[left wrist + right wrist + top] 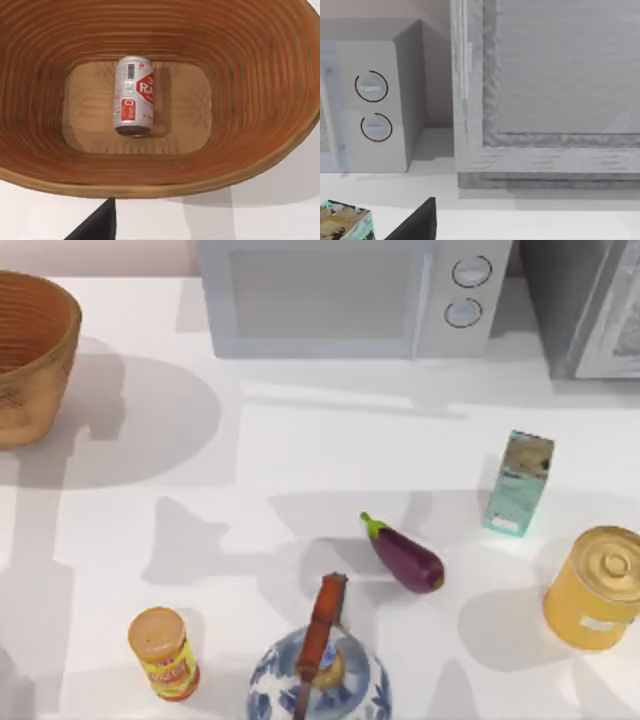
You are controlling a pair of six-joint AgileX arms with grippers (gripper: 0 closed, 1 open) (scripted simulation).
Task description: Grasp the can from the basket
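The orange-brown wicker basket [30, 360] stands at the table's far left corner in the top view. The left wrist view looks down into the basket [250, 100]. The small red-and-white can [133, 97] lies on its side on the flat woven floor, touching neither wall. A dark part of my left gripper [100, 227] shows above the white table just outside the basket's rim, apart from the can. A dark part of my right gripper [417, 225] hangs above the table's far right, facing the appliances.
A microwave [350, 295] and a grey appliance [590, 310] line the back edge. On the table are a teal carton [518, 483], an eggplant [405, 555], a big yellow can [595, 588], an orange-topped container [163, 652] and a blue-and-white pot [320, 675].
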